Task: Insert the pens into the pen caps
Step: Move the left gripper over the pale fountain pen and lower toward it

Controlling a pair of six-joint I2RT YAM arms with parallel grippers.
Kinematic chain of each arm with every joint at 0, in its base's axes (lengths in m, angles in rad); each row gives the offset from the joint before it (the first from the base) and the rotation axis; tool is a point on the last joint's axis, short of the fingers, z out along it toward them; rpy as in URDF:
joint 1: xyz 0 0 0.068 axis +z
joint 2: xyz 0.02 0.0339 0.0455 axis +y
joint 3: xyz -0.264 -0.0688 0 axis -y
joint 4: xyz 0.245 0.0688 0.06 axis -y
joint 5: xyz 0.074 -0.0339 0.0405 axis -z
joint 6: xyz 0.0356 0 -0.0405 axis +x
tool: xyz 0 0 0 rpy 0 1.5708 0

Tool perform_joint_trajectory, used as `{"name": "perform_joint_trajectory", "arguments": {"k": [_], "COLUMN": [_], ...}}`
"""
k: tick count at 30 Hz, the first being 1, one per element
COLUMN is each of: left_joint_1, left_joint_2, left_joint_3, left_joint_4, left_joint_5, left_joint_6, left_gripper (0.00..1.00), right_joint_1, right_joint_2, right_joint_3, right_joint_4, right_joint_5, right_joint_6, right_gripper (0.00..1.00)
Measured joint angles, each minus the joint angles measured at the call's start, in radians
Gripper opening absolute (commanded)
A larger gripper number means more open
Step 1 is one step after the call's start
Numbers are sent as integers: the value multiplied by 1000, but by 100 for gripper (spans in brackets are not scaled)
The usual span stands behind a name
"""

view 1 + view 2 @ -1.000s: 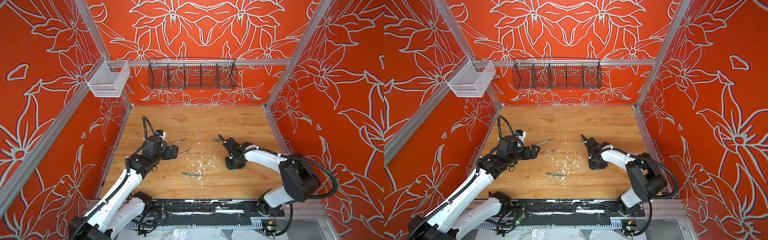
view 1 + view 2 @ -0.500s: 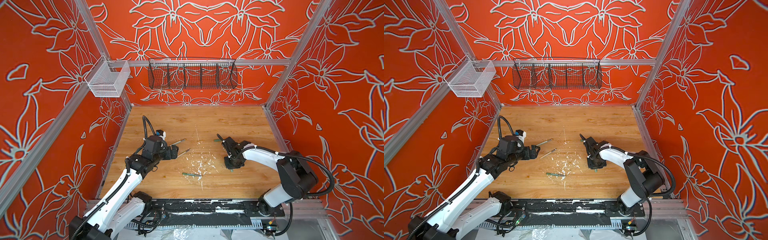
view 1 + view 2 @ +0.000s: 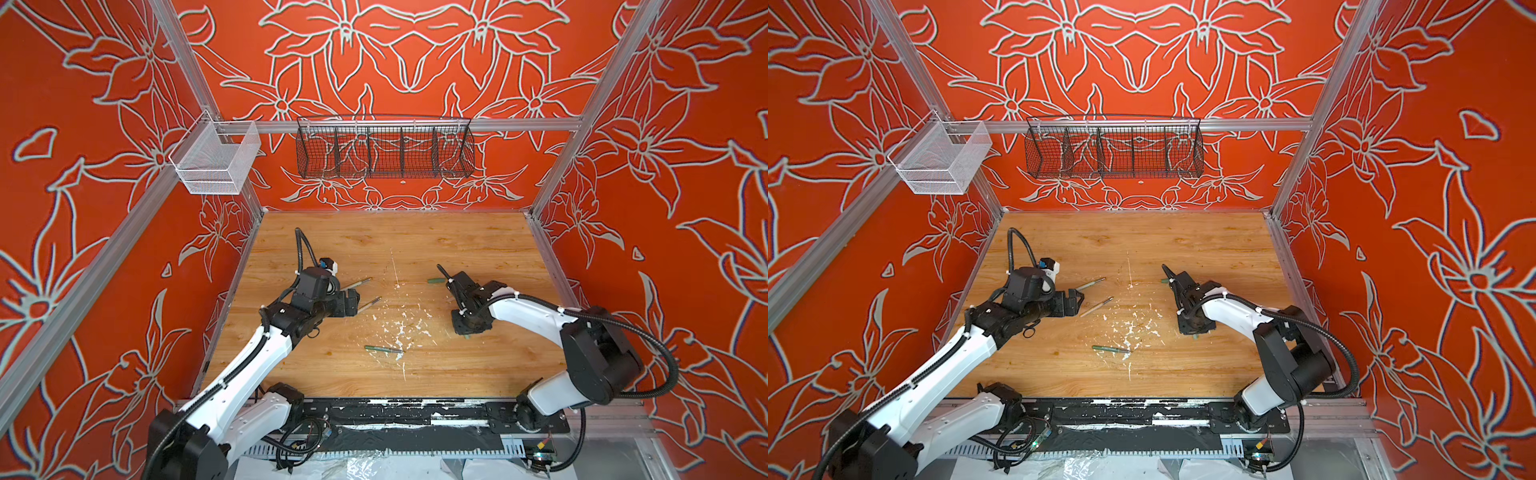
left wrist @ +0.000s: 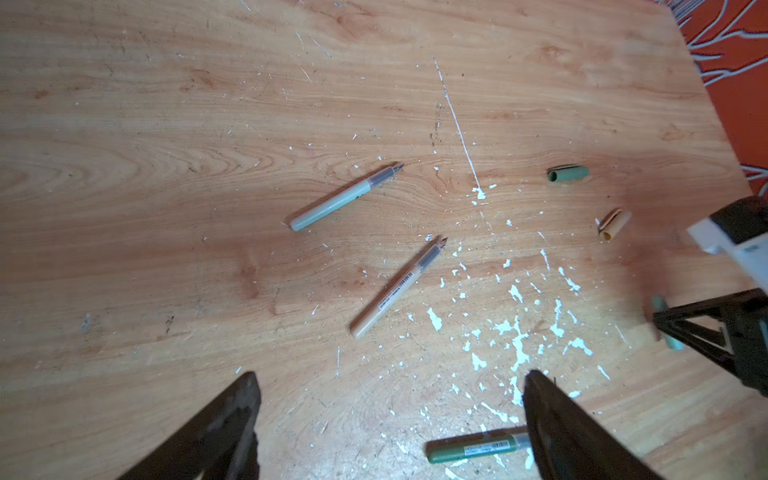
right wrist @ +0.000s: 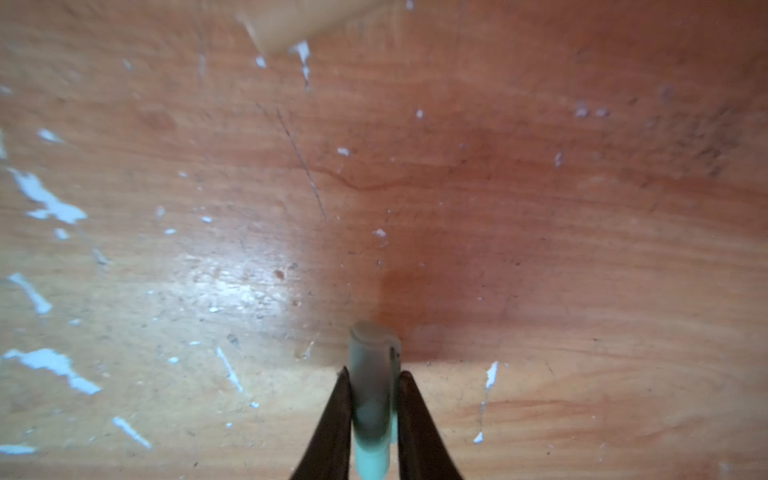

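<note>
Three pens lie on the wooden table: a pale green pen, a tan pen and a dark green pen. My left gripper hovers open just left of the first two, with nothing between its fingers. My right gripper points down at the table, shut on the light green pen cap. The tan cap lies close beyond it. The dark green cap lies farther back.
White paint flecks are scattered over the middle of the table. A black wire basket hangs on the back wall and a white mesh basket on the left wall. Metal frame rails border the table.
My right gripper has closed its fingers onto the light green cap and risen slightly. The left arm has moved slightly, and the pens have not moved.
</note>
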State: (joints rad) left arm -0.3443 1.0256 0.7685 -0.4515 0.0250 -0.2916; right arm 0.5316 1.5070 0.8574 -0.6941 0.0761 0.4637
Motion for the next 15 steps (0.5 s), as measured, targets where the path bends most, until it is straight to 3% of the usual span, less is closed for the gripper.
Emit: {"name": "perform_joint_trajectory", "arguments": {"k": [9, 15], "left_joint_1": [2, 57], "left_joint_2": [467, 684], "left_joint_3": [281, 455], "left_joint_4": [-37, -103], "left_joint_5": [-56, -76], "left_joint_6": [187, 282], "left_gripper": [97, 99], "right_joint_1": [0, 0], "right_joint_2": [-101, -148], "right_joint_3": [0, -5], "right_joint_4": [33, 47], "right_joint_5": [-16, -41], "right_joint_6": [1, 5], "right_gripper": [19, 20]}}
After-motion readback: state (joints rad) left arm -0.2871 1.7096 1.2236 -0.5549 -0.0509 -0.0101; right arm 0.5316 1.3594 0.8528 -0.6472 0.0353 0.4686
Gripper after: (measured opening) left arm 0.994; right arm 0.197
